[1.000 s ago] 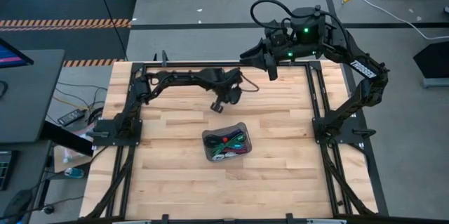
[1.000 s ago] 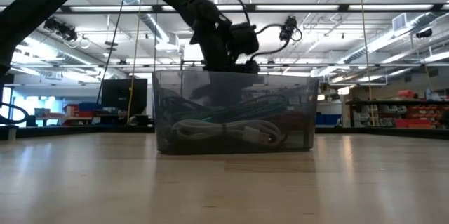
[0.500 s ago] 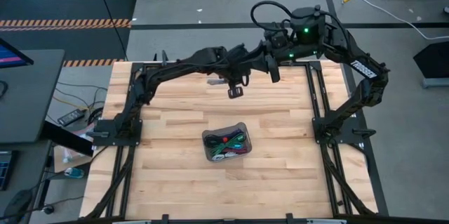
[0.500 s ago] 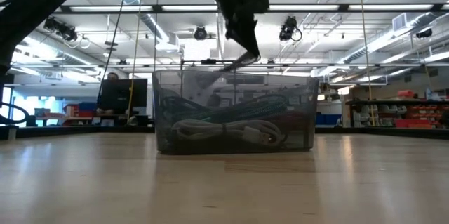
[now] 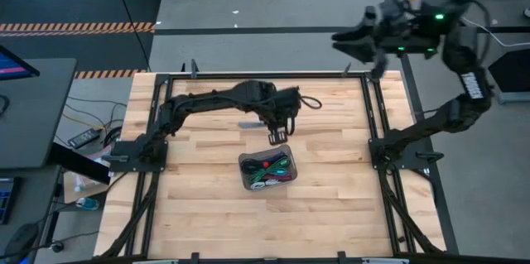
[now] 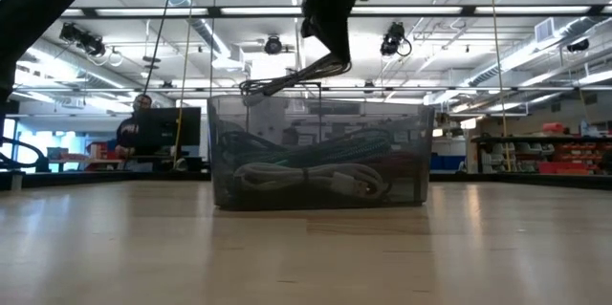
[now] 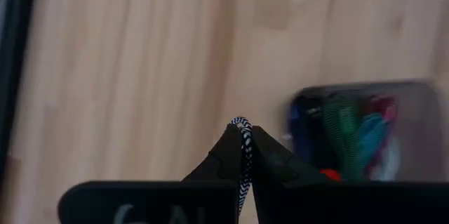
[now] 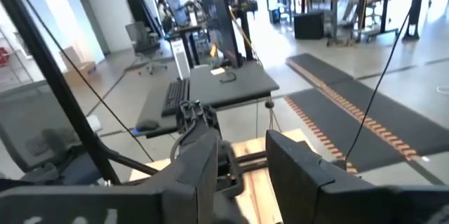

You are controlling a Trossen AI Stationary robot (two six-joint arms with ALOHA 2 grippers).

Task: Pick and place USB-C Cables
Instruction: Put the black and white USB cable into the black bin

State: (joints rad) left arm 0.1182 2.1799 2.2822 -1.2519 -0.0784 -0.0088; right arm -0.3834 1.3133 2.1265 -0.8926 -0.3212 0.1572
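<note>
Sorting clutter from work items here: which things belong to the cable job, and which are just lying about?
Job:
- braided cable pinched in left gripper
- cables in tray
- grey tray

Lying about:
- keyboard on desk
- right gripper, raised off the table

**Colours and patterns on and around the tray**

A black-and-white braided pattern is shown on the cable (image 7: 243,147) pinched between the dark fingers of the left gripper (image 7: 242,155). Just beside it, the tray (image 5: 246,165) is seen as translucent smoky grey. Inside the tray, green, teal, magenta, red and blue cables (image 7: 354,134) are bundled, and a pale silver-grey cable (image 6: 316,179) is laid along its floor. Beneath the tray, the table (image 5: 331,206) is striped in light wooden planks.
</note>
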